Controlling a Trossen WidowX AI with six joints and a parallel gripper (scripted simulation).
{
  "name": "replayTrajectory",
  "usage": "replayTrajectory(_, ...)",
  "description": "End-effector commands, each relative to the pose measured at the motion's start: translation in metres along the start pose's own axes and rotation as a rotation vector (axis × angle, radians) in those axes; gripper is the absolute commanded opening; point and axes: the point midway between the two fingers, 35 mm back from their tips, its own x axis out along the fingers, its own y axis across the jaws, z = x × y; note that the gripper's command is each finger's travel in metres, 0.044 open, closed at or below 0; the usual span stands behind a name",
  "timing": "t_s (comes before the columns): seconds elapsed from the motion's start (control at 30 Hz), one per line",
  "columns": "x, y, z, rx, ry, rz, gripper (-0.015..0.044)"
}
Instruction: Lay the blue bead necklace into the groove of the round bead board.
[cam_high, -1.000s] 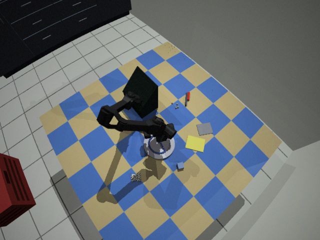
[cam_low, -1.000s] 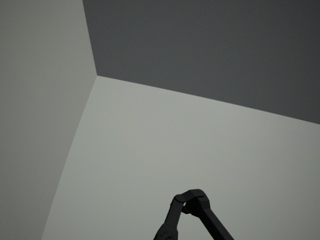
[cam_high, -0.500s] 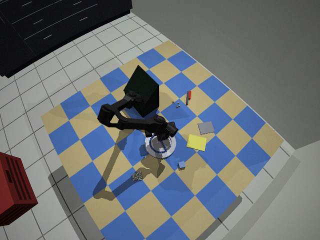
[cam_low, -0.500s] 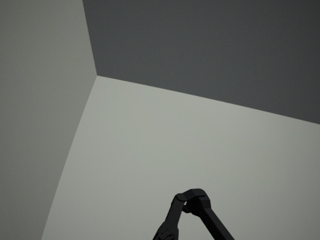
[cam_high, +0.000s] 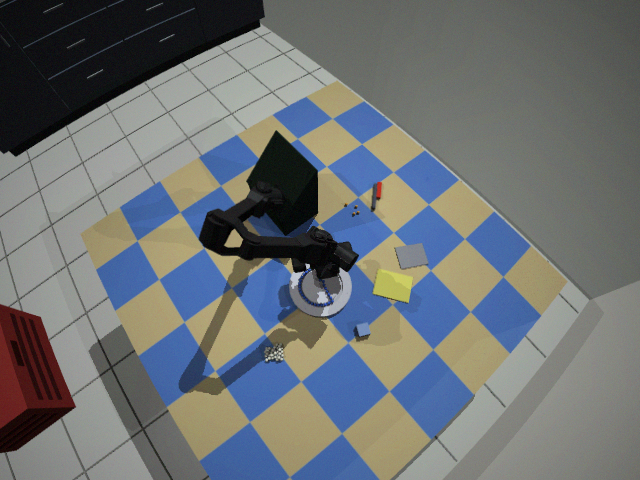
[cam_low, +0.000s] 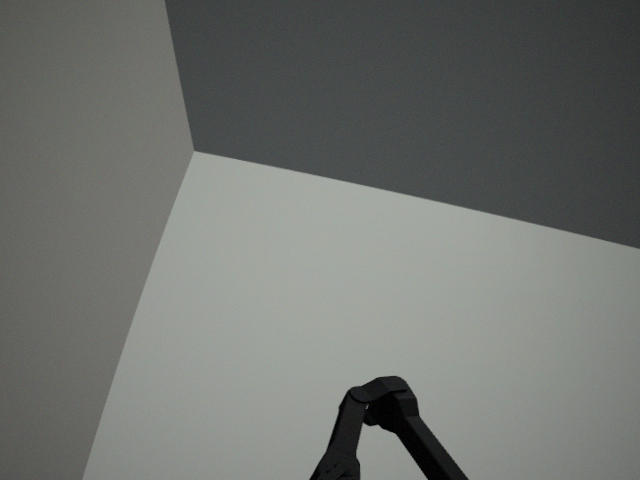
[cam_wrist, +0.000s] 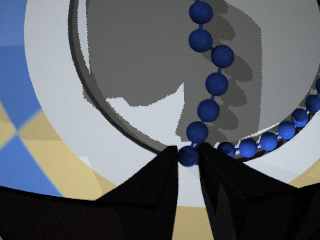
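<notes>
- At the middle of the top view, the round bead board (cam_high: 346, 292) (cam_wrist: 50, 75) lies flat on a blue-and-tan checkered surface (cam_high: 294, 426) (cam_wrist: 20, 165).
- The blue bead necklace (cam_high: 308, 298) (cam_wrist: 216, 84) is on the board: in the top view, part of it curves along the left and lower groove, while another strand crosses the central disc.
- In the wrist view, beads follow the groove at right; the crossing strand climbs from lower centre to the top edge, outside the groove.
- The gripper (cam_high: 326, 271) (cam_wrist: 187, 154) is nearly closed, with one necklace bead pinched between its fingertips, at the groove's near edge in the wrist view.
- The black arm (cam_high: 273, 246) (cam_low: 382, 392) reaches over the board from the left in the top view; only its bent upper part shows at the bottom of the exterior view.
- Right of the board in the top view are a yellow square (cam_high: 392, 285) and a grey square (cam_high: 411, 255); a blue cube (cam_high: 362, 329) sits lower right, and white beads (cam_high: 273, 353) cluster lower left.
</notes>
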Motion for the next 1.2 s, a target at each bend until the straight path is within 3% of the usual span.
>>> replayTrajectory(0.0, -0.0001, -0.0003, 0.0, 0.001, 0.001, -0.001, 0.0105)
replayTrajectory(0.43, -0.002, -0.0005, -0.001, -0.008, 0.003, -0.002, 0.044)
replayTrajectory(1.17, -0.005, -0.0005, -0.001, -0.006, 0.001, -0.001, 0.044)
